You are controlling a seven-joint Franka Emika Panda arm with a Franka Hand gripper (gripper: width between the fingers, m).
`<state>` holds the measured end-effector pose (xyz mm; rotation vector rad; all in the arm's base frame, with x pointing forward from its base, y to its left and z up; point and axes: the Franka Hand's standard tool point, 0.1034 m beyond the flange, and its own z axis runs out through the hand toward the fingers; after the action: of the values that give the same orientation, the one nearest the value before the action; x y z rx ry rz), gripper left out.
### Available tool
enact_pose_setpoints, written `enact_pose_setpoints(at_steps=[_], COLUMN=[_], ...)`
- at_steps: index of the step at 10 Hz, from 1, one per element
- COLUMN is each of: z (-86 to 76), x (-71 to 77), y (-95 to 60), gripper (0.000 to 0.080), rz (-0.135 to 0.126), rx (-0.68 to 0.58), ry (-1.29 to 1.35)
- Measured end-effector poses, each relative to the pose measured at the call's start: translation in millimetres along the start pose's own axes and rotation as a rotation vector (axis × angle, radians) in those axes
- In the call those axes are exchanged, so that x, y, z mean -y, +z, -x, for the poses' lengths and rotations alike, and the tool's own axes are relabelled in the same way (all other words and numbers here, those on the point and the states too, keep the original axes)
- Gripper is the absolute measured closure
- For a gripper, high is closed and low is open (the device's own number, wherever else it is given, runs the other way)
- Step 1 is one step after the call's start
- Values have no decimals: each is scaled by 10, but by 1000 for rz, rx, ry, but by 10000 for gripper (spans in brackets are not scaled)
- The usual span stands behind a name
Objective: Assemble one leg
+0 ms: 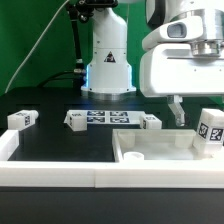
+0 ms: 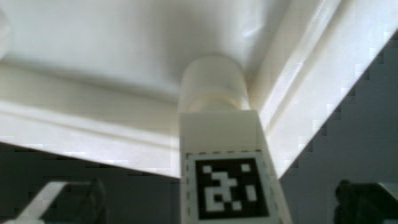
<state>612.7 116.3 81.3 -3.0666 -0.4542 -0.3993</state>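
Note:
A leg (image 1: 210, 130), a small white post with a black-and-white tag, stands upright at a corner of the large white rimmed panel (image 1: 150, 150) on the exterior view's right. In the wrist view the leg (image 2: 222, 140) runs down to the panel's corner (image 2: 107, 60). My gripper (image 1: 205, 112) is over the leg's top. It is open: the dark fingers (image 2: 54, 202) stand wide on either side of the leg (image 2: 210, 200) with clear gaps, not touching it. Only one finger (image 1: 178, 110) shows in the exterior view.
Three more legs lie on the black table: one at the exterior view's far left (image 1: 22, 119), one (image 1: 77, 120) and one (image 1: 150, 122) at the ends of the marker board (image 1: 108, 118). The robot base (image 1: 108, 65) stands behind. A white rail (image 1: 60, 177) runs along the front.

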Motion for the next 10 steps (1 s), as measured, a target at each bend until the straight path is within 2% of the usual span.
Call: enact_pose_setpoints(at_steps=[1, 3, 4, 5, 6, 9, 10], z=[25, 1, 55, -11, -40, -28, -89], x=[13, 25, 52, 53, 42, 40, 40], y=[-16, -37, -50, -50, -29, -20, -19], gripper=[150, 150, 150, 150, 150, 150, 150], rz=[-22, -47, -63, -70, -65, -65, -56], rx=[107, 253, 350, 378, 354, 355, 328], ry=[4, 3, 6, 5, 5, 6, 7])
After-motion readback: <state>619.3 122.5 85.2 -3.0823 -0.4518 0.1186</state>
